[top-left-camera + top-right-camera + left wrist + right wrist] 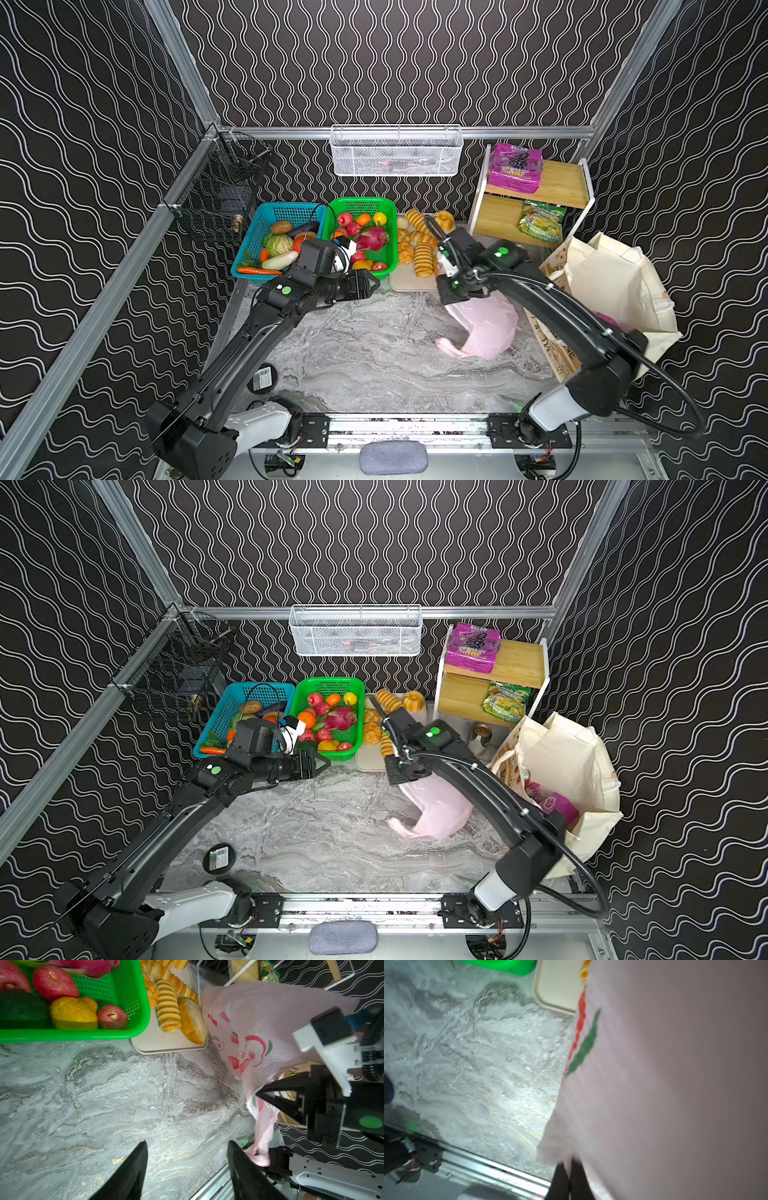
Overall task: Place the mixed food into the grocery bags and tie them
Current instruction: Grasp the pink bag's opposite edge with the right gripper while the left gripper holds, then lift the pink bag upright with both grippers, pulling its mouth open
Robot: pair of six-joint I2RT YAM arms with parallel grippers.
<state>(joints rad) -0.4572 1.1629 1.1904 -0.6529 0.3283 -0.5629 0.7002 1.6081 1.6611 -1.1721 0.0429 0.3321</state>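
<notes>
Pink plastic bag (pixel 675 1084) fills R wrist view, pinched btwn closed R jaws, rest hanging down to counter (pixel 365 353) beside bread tray (pixel 166 1047). L jaws wide apart, empty, above counter by green basket (pixel 62 1035); dragon fruit (pixel 372 237) inside it. Cream tote (pixel 582 771) far R w/ purple packet (pixel 557 806) in it.

Bare table (pixel 365 357) lies open ahead of my left gripper (pixel 187 1147), whose jaws stand apart with nothing between them. The green basket (pixel 83 1035) and bread tray (pixel 166 1047) wall off the far side. To the right the pink bag (pixel 486 328), pinched in my right gripper (pixel 259 1094), drapes across the way, my right arm (pixel 552 305) above it and the tote (pixel 615 282) beyond.
</notes>
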